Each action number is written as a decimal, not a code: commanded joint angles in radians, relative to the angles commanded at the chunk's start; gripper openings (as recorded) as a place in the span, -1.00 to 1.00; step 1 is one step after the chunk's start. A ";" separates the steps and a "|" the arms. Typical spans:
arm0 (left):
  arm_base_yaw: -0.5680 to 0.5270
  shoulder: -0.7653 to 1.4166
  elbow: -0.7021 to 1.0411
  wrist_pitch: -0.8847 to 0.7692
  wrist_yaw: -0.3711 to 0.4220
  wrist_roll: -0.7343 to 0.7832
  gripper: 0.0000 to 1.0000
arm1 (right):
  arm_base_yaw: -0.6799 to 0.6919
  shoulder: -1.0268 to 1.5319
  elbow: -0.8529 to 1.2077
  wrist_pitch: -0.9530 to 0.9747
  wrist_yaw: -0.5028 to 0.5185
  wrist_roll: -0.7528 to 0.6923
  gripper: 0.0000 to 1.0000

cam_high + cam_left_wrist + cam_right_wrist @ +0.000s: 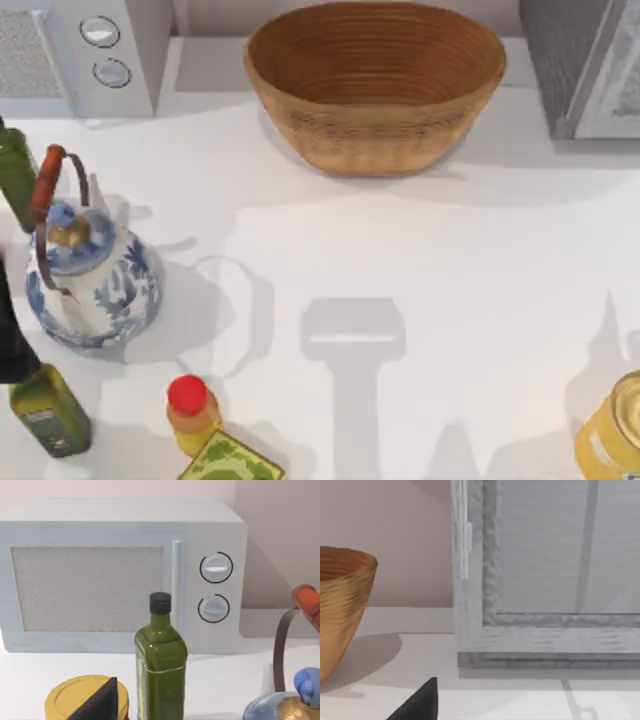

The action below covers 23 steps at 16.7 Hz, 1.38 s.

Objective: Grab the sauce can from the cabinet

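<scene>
The cabinet (585,70) stands at the table's back right corner, with a dark grey speckled side and a pale framed door. The right wrist view faces that door (545,580) from close by, and it looks closed. The sauce can is hidden. A dark part of my right gripper (417,702) shows in front of the cabinet, over the white table. A dark part of my left gripper (100,700) hangs by a yellow-topped can (75,700), facing a green bottle (160,670) and the microwave. The left arm (10,340) is at the table's left edge.
A woven basket (375,130) sits at the back centre, a white microwave (100,50) at the back left. A blue-and-white teapot (90,280), an olive oil bottle (50,410), a red-capped bottle (190,410) and a green box (230,462) crowd the front left. A yellow can (615,435) is front right.
</scene>
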 joint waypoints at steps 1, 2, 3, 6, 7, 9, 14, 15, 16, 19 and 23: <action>0.000 0.000 0.000 0.000 0.000 0.000 1.00 | 0.000 0.000 0.000 0.000 0.000 0.000 1.00; 0.000 0.000 0.000 0.000 0.000 0.000 1.00 | 0.000 0.001 0.001 0.000 0.000 0.000 1.00; 0.000 0.000 0.000 0.000 0.000 0.000 1.00 | 0.001 0.011 0.011 -0.005 0.002 0.000 1.00; 0.000 0.000 0.000 0.000 0.000 0.000 1.00 | 0.012 0.104 0.107 -0.037 0.019 0.001 1.00; 0.000 0.000 0.000 0.000 0.000 0.000 1.00 | 0.018 0.152 0.160 -0.053 0.027 0.001 1.00; 0.000 0.000 0.000 0.000 0.000 0.000 1.00 | 0.034 0.267 0.298 -0.089 0.044 0.003 1.00; 0.000 0.000 0.000 0.000 0.000 0.000 1.00 | 0.086 0.621 0.770 -0.197 0.093 0.007 1.00; 0.000 0.000 0.000 0.000 0.000 0.000 1.00 | 0.097 0.696 0.876 -0.220 0.104 0.008 1.00; 0.000 0.000 0.000 0.000 0.000 0.000 1.00 | 0.108 0.770 0.982 -0.242 0.114 0.009 1.00; 0.000 0.000 0.000 0.000 0.000 0.000 1.00 | 0.138 0.980 1.284 -0.307 0.145 0.012 1.00; 0.000 0.000 0.000 0.000 0.000 0.000 1.00 | 0.168 1.206 1.586 -0.378 0.178 0.014 1.00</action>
